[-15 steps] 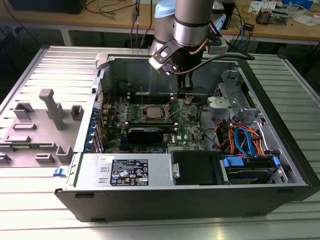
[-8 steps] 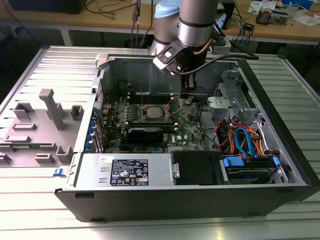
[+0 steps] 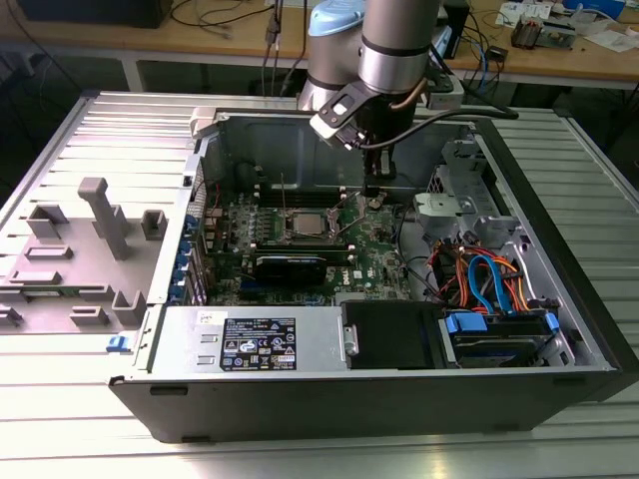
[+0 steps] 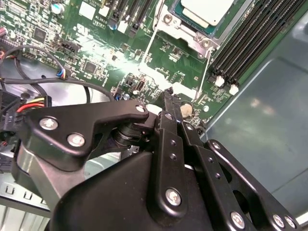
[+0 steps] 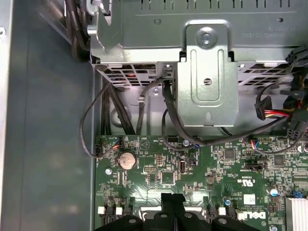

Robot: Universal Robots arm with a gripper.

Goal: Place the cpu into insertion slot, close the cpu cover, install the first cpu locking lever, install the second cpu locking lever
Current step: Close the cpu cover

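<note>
Black gripper (image 4: 168,92), jaws together and empty, hangs near the small silvery-grey square cpu (image 4: 206,8), which lies socketed toward the exterior view's left.

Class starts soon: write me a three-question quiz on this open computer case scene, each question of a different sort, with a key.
1. True or false: the pincer is holding the cpu.
2. Which round thing lies on the green board near the pincer's tips? A) a coin battery B) a cooling fan C) a bottle cap
3. Fill in: the pincer's jaws stand ____ (open or shut).

Key: 1 false, the cpu sits on the board, apart from the pincer; 2 A; 3 shut.
</note>
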